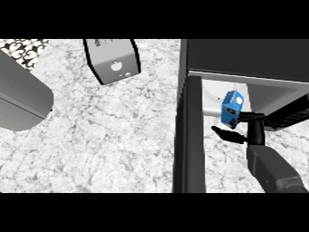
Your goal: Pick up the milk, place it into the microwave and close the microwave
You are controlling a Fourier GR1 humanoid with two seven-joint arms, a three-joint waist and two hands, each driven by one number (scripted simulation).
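In the head view, the microwave (250, 56) stands at the upper right of the pale speckled surface (110, 145). Its dark door (189, 136) is swung wide open and is seen edge-on as a long black band running down the view. Behind the door the light inner cavity lies open.

The milk (232, 108), a blue carton, is at the mouth of that cavity. It sits just right of the door and is slightly tilted, with its top end towards the inside.

The right hand (249, 123) comes up from the lower right on its grey forearm (274, 167). Its black fingers (242, 118) curl in against the lower end of the milk and hold it there. The thumb (225, 134) sticks out to the left below the carton, apart from it.

A grey boxy object (113, 61) with a dark edge stands near the top of the surface, well left of the microwave. A large grey rounded shape (13, 93) fills the left edge, and I cannot tell what it is.
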